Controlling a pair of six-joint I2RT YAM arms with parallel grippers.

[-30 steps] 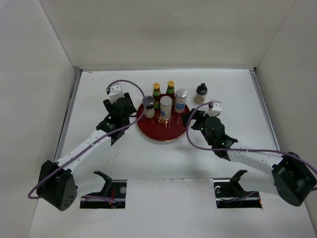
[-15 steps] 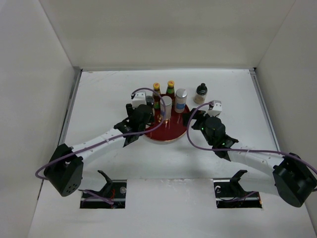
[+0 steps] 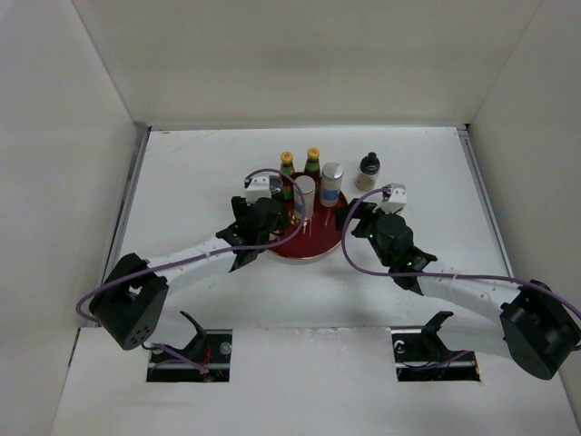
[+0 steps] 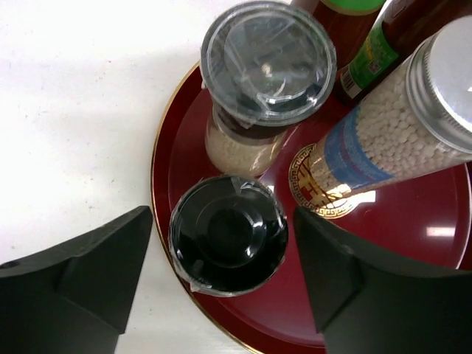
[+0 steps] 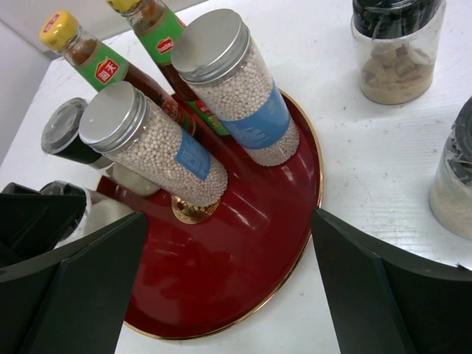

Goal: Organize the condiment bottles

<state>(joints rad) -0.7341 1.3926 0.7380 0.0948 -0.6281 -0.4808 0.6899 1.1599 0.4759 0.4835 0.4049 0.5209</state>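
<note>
In the left wrist view my left gripper [image 4: 225, 276] is open, its fingers [image 4: 96, 273] either side of a black-capped jar [image 4: 228, 234] that stands on the round dark-red tray [image 4: 413, 243] at its left rim. A second lidded jar [image 4: 267, 63] of pale grains stands behind it. Two silver-capped shakers [image 5: 221, 81] [image 5: 140, 140] and two red sauce bottles [image 5: 96, 63] [image 5: 158, 29] also stand on the tray [image 3: 313, 241]. My right gripper [image 5: 228, 295] is open and empty over the tray's right front rim. A black-capped jar [image 3: 368, 171] stands on the table right of the tray.
Another jar [image 5: 457, 177] shows at the right edge of the right wrist view, on the table close beside my right gripper [image 3: 363, 218]. White walls enclose the table on the left, back and right. My left gripper [image 3: 270, 211] sits over the tray's left side.
My left arm has swung right from beside the tray to over its left rim, and now straddles a black-capped jar. The right arm has not moved.
</note>
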